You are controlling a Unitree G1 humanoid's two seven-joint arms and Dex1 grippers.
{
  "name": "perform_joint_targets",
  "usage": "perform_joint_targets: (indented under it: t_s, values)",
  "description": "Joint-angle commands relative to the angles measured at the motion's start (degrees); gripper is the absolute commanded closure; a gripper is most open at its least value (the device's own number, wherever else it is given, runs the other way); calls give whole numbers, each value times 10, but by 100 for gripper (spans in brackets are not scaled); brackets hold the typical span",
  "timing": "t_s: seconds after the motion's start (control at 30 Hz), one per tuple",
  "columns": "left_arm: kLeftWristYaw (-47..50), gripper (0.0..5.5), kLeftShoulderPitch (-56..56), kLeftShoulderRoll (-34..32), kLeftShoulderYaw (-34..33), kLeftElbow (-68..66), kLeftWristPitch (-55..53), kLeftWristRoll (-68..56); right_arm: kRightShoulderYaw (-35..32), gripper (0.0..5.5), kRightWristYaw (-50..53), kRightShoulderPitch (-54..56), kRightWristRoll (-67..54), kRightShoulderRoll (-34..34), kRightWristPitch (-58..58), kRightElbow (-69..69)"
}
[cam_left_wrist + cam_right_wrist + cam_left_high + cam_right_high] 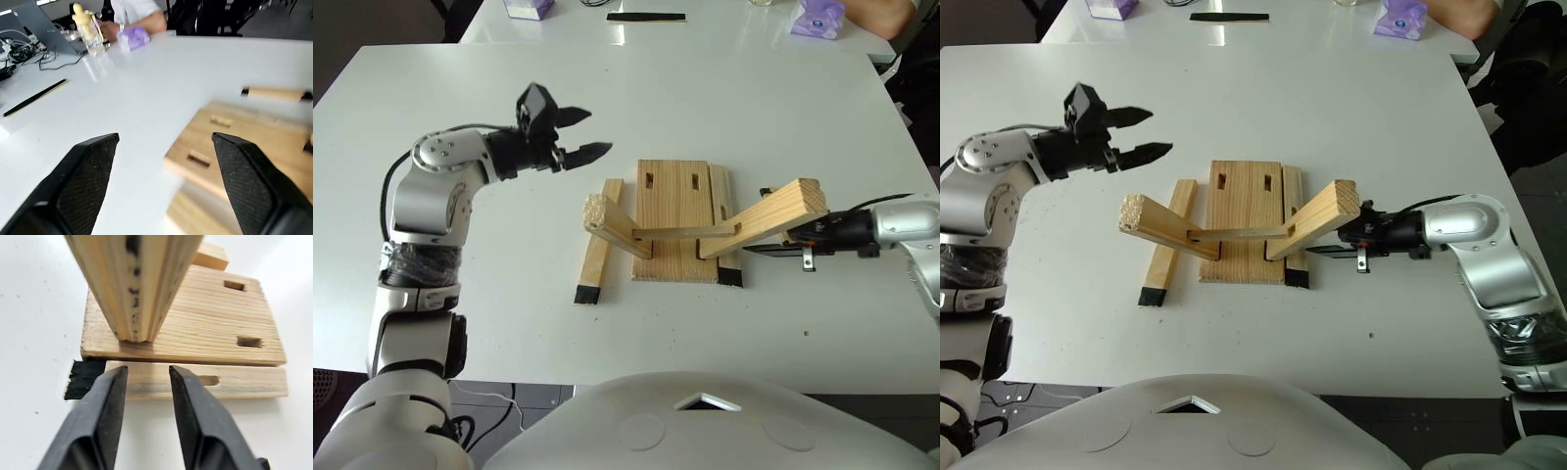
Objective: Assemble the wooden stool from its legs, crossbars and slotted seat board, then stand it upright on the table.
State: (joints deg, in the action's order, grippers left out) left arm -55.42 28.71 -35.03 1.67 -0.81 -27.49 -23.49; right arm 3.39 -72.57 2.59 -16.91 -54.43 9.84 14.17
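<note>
The slotted seat board (677,196) lies flat mid-table. Up from its slots stands a frame of two legs (766,216) joined by a crossbar (685,233). One loose leg (598,250) with a black tip lies along the board's left edge, and another (234,382) lies along its right edge. My right gripper (751,251) is low at the board's right, just under the frame's raised leg end (137,284), open with a narrow gap and nothing between its fingers. My left gripper (597,131) hovers open above the table, left of and behind the board (244,142).
A second table behind carries purple packs (818,18), a black strip (646,17) and a person's arm. The white table (460,108) has free room on its left and far side. Its right edge is close to my right arm.
</note>
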Motion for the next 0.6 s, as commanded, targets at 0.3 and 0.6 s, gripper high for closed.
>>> perform_joint_targets:
  t_s: [0.3,0.6]
  values:
    - [-169,196,106,-27,72,59,-76,-68,-120,281,3,-38,-138,-18,105,85]
    - [-213,196,102,-27,111,70,-48,-43,-98,281,7,0,-154,-13,118,100]
